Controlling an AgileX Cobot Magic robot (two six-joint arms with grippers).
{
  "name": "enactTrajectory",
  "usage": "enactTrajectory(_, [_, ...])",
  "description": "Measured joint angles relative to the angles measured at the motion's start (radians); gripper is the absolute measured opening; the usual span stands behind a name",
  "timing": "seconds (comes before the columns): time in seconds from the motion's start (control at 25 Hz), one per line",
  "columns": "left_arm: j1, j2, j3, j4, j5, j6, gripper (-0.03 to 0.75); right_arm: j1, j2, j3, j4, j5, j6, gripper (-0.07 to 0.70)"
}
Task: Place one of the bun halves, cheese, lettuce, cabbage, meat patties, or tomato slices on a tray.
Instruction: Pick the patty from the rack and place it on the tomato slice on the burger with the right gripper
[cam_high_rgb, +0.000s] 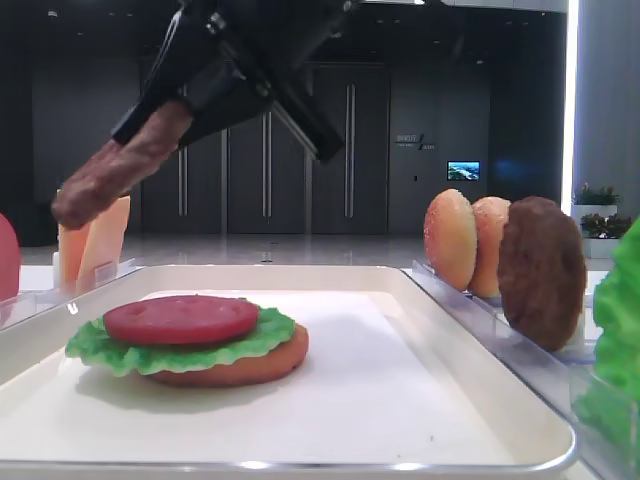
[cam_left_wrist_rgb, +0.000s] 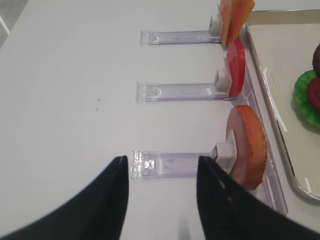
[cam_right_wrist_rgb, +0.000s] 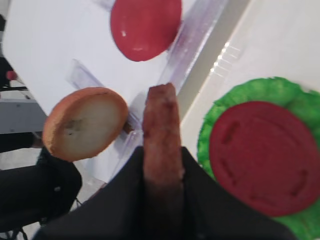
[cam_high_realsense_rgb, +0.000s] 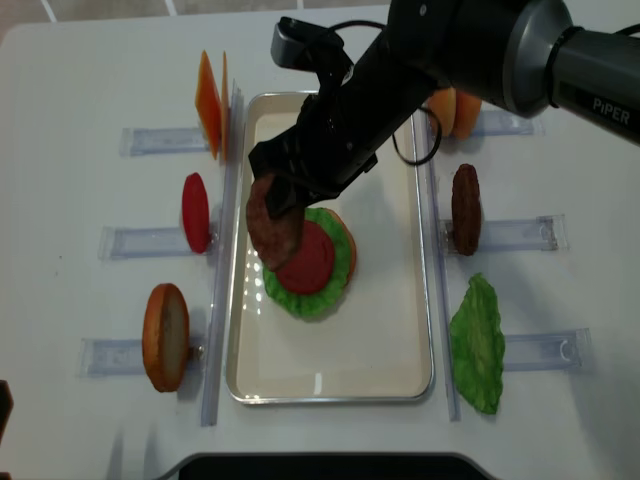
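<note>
My right gripper (cam_high_realsense_rgb: 285, 195) is shut on a dark brown meat patty (cam_high_realsense_rgb: 272, 222), holding it edge-on between black fingers (cam_right_wrist_rgb: 195, 175). The patty (cam_high_rgb: 120, 165) hangs tilted above the left side of the white tray (cam_high_realsense_rgb: 400, 330). On the tray lies a stack: a flat orange-brown bun base (cam_high_rgb: 240, 368), green lettuce (cam_high_realsense_rgb: 310, 300) and a red tomato slice (cam_high_realsense_rgb: 312, 262) on top. The held patty overlaps the stack's left edge from above. My left gripper (cam_left_wrist_rgb: 160, 167) is open over the bare table, left of the tray, with nothing between its fingers.
Clear holders flank the tray. On the left stand cheese slices (cam_high_realsense_rgb: 208, 105), a tomato slice (cam_high_realsense_rgb: 196, 212) and a bun half (cam_high_realsense_rgb: 165, 336). On the right are two bun halves (cam_high_realsense_rgb: 452, 108), a second patty (cam_high_realsense_rgb: 465, 208) and a lettuce leaf (cam_high_realsense_rgb: 478, 345).
</note>
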Motion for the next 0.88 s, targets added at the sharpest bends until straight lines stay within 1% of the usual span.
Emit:
enactTrajectory(0.08, [0.0, 0.0, 0.0, 0.0, 0.0, 0.0, 0.345, -0.012, 0.0, 0.06, 0.12, -0.04, -0.12, 0.105])
enactTrajectory(0.16, [0.0, 0.0, 0.0, 0.0, 0.0, 0.0, 0.345, -0.024, 0.0, 0.115, 0.217, -0.048, -0.231, 0.105])
enactTrajectory(0.2, [0.0, 0.0, 0.0, 0.0, 0.0, 0.0, 0.345, -0.03, 0.0, 0.137, 0.246, -0.053, -0.269, 0.105])
enactTrajectory(0.28, [0.0, 0.0, 0.0, 0.0, 0.0, 0.0, 0.345, -0.032, 0.0, 0.168, 0.272, -0.08, -0.31, 0.105])
enactTrajectory(0.4, [0.0, 0.0, 0.0, 0.0, 0.0, 0.0, 0.345, -0.032, 0.0, 0.19, 0.279, -0.115, -0.341, 0.105])
enactTrajectory(0.56, [0.0, 0.0, 0.0, 0.0, 0.0, 0.0, 0.345, -0.032, 0.0, 0.191, 0.281, -0.151, -0.351, 0.105])
enactTrajectory(0.88, [0.0, 0.0, 0.0, 0.0, 0.0, 0.0, 0.345, -0.032, 0.0, 0.191, 0.282, -0.161, -0.364, 0.105])
